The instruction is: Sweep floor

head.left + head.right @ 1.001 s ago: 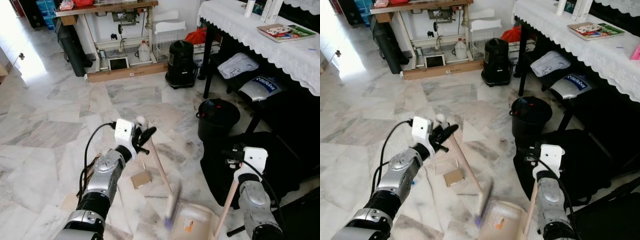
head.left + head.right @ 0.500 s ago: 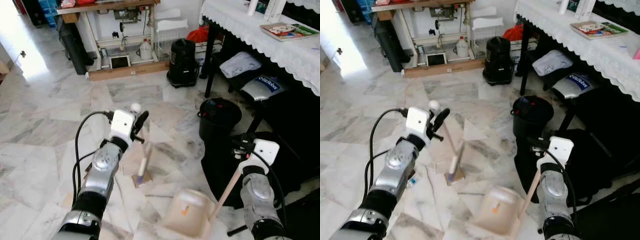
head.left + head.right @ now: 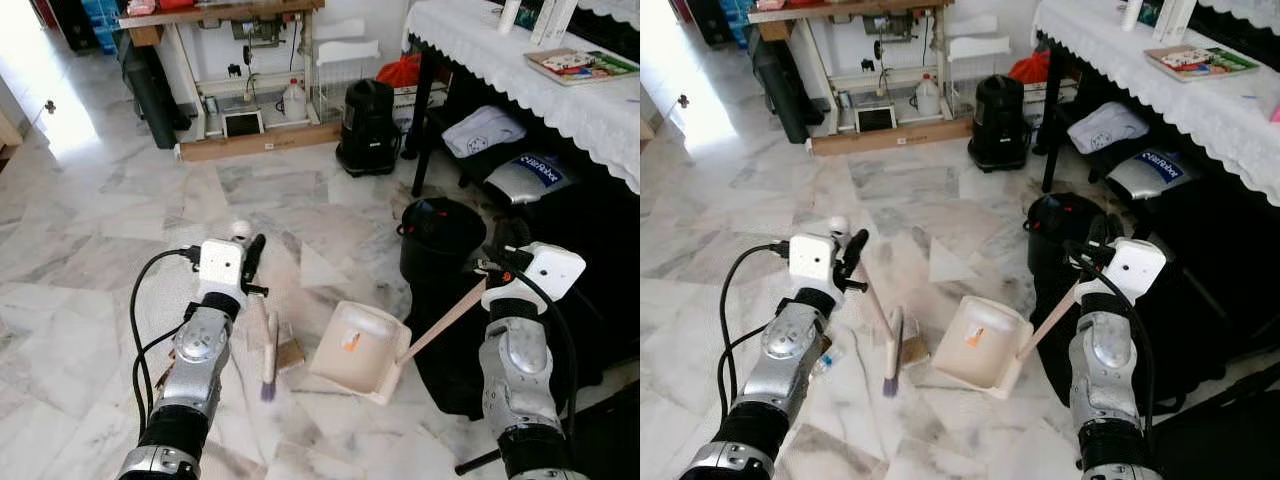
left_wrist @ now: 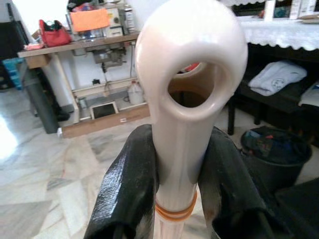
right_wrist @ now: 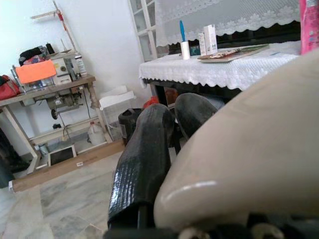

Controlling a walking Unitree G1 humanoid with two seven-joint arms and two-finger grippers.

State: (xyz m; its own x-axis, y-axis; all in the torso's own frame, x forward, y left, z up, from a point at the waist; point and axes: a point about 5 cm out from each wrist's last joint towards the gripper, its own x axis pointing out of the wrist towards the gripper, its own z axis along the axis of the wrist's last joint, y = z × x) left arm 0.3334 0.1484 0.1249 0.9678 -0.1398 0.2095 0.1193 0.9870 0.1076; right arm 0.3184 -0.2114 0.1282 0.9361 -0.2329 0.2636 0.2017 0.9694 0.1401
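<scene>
Broom (image 3: 266, 345) in left gripper (image 4: 174, 184), dustpan (image 3: 360, 347) in right gripper (image 5: 167, 144)

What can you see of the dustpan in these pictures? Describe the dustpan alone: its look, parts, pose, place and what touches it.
The dustpan is cream-coloured, plastic by its look, with a shallow, square-ish tray bearing a small orange mark. A long pale handle slants up from the tray to the right gripper, which grips its top end. The tray is tilted, its hollow facing the camera, low over the marble floor beside the black bin. Whether it touches the floor is unclear.
</scene>
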